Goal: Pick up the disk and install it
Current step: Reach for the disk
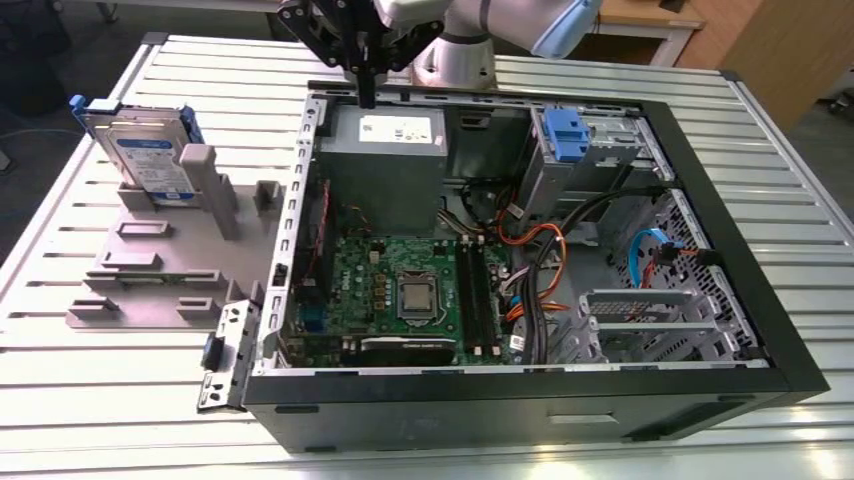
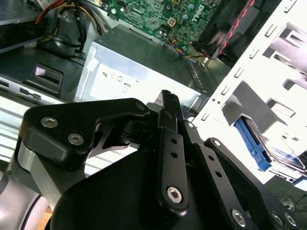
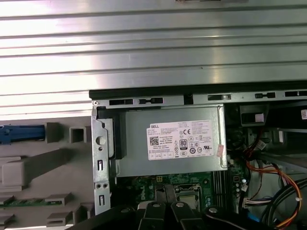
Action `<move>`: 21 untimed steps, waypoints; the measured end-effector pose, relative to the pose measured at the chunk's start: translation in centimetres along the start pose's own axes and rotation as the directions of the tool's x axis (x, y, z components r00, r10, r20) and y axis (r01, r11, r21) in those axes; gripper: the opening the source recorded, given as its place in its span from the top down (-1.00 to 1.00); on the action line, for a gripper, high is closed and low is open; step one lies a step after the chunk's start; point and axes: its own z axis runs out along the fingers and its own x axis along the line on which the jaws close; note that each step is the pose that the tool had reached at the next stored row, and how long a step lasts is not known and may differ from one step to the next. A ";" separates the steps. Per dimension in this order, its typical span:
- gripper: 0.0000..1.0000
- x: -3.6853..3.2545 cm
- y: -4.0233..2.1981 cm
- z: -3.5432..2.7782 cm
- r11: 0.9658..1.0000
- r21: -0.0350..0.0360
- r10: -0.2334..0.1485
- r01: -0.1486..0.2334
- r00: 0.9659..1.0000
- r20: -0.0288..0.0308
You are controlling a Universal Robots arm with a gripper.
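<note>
The disk point(image 1: 142, 158), a silver drive with a white-and-blue label in a blue carrier, stands upright in a grey fixture point(image 1: 160, 255) on the table, at the exterior view's left of the open computer case point(image 1: 534, 390). Its blue carrier edge also shows in the second wrist view point(image 2: 251, 143) and in the first wrist view point(image 3: 19, 134). My gripper point(image 1: 364, 98) hangs over the case's back edge, above the power supply, well apart from the disk. Its black fingers point(image 2: 169, 120) are shut together with nothing between them.
The grey power supply box point(image 1: 384, 150) with a white sticker point(image 3: 180, 140) lies just under the gripper. A blue bracket point(image 1: 566, 135) sits on the metal drive bay. The green motherboard point(image 1: 400, 290) and orange and black cables point(image 1: 561, 250) occupy the case. A slatted metal table point(image 1: 120, 400) surrounds it.
</note>
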 end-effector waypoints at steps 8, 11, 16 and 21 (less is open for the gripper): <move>0.79 0.74 0.01 0.03 1.000 0.000 0.000 0.000 1.000 0.000; 0.79 0.92 0.07 0.05 1.000 0.000 0.000 0.000 1.000 0.000; 0.79 1.14 0.17 0.06 1.000 0.000 0.000 0.000 1.000 0.000; 0.79 1.30 0.23 0.09 1.000 0.000 0.000 0.000 1.000 0.000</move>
